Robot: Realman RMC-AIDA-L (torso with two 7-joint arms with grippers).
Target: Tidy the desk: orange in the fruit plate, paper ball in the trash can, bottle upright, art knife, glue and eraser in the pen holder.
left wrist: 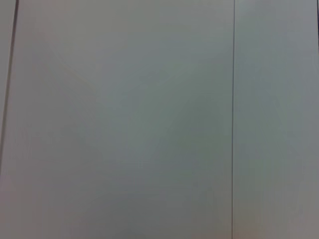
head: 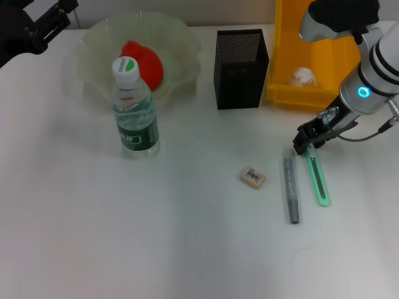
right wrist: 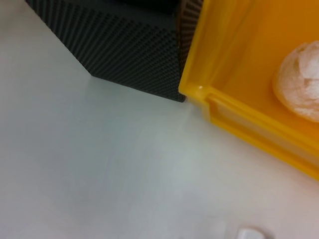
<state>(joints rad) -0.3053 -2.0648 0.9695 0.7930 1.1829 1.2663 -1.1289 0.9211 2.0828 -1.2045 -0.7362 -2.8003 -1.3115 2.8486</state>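
art knife lies on the desk at the right, beside the glue. right gripper reaches down at a slant, fingers spread over the knife's far end. left gripper sits parked far left, grip unreadable.

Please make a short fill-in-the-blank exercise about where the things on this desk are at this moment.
1. The orange lies in the ____.
2. The paper ball lies in the ____ trash can.
3. The bottle stands ____ on the desk.
4. The right gripper is at one end of the ____, beside the glue.

Missing words: fruit plate; yellow; upright; art knife
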